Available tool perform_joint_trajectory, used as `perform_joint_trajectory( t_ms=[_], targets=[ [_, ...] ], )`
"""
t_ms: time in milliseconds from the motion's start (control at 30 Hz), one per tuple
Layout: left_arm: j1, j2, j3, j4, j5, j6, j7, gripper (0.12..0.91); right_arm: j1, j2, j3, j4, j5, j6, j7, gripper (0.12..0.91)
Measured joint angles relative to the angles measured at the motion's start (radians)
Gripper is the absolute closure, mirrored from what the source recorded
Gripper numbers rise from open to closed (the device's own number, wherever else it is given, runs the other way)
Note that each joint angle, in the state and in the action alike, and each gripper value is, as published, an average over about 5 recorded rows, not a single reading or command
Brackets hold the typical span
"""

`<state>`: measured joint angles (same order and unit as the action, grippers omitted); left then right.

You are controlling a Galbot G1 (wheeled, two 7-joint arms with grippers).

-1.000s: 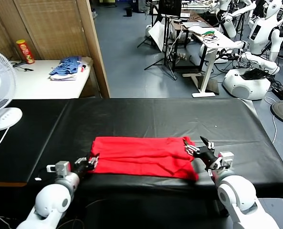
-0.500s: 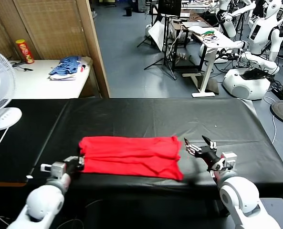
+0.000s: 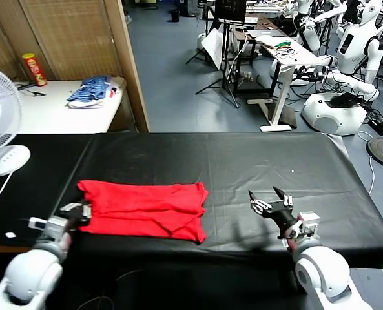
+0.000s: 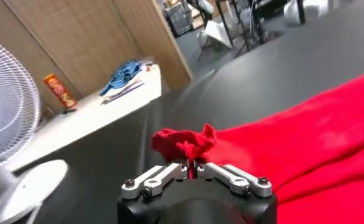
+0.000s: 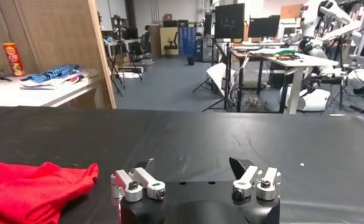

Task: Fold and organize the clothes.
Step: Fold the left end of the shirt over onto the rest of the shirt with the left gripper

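One wide black counter (image 3: 243, 161) is carrying the work, stretching from the left edge of the head view to the right, with a white desk fan (image 3: 0, 123) standing on its far-left part. Beyond it, a pale side table (image 3: 49, 113) is holding a blue striped fabric pile (image 3: 91, 90) and a red snack can (image 3: 34, 70).

Next in size, the red T-shirt (image 3: 143, 210) is lying folded into a long band on the near-left part of the counter, its long axis running left to right, parallel to the near edge. Its left end is bunching up where the left gripper (image 4: 196, 170) is pinching it: the jaws are closed narrow on a puckered tuft of red cloth, seen plainly in the left wrist view. In the head view that left gripper (image 3: 72, 213) is sitting at the middle of the shirt's left edge.

Smallest, the right gripper (image 3: 272, 203) is hovering over bare counter at the near right, jaws spread wide and holding nothing. The shirt's right end is lying well to the left of it, apart from it, so the left arm is by far the nearer. Any grasp by the right arm would, in my judgement, call for a reach leftward along the shirt's long axis.
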<state>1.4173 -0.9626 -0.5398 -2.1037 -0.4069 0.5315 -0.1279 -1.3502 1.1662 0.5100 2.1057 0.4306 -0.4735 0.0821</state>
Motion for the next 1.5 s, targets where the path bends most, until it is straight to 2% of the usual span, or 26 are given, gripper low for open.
perform_joint_trajectory(
  t_ms=[100,233,433,800,967,1100,1200,1367,1500],
  targets=[
    [-0.032,-0.059,0.074,-0.032,-0.077,0.026,-0.027,0.872,-0.009,0.008,0.006,0.003,-0.011,0.003,0.000,0.227],
    [-0.076,-0.124,0.158,-0.043,-0.160,0.040,-0.046,0.872,-0.016,0.020,0.009,0.006,-0.019,0.003,0.000,0.227],
    [-0.142,-0.197,0.238,-0.033,-0.234,0.053,-0.067,0.872,-0.022,0.040,0.003,0.003,-0.037,0.003,0.000,0.227],
    [-0.171,-0.301,0.306,-0.016,-0.230,0.052,-0.073,0.872,-0.017,0.045,-0.004,0.000,-0.047,-0.001,0.000,0.227],
    [-0.178,-0.338,0.315,0.007,-0.186,0.035,-0.068,0.872,-0.011,0.045,-0.015,-0.004,-0.057,-0.001,-0.007,0.227],
    [-0.176,-0.362,0.315,0.028,-0.147,0.012,-0.051,0.863,-0.002,0.041,-0.029,-0.005,-0.062,0.002,-0.027,0.227],
    [-0.177,-0.377,0.316,0.038,-0.147,-0.001,-0.039,0.767,0.009,0.037,-0.043,-0.012,-0.063,0.008,-0.040,0.227],
    [-0.185,-0.427,0.328,0.059,-0.160,-0.015,-0.027,0.483,0.030,0.032,-0.067,-0.026,-0.062,0.011,-0.051,0.227],
    [-0.189,-0.457,0.324,0.056,-0.170,-0.025,-0.023,0.294,0.050,0.021,-0.097,-0.040,-0.060,0.011,-0.066,0.227]
  ],
)
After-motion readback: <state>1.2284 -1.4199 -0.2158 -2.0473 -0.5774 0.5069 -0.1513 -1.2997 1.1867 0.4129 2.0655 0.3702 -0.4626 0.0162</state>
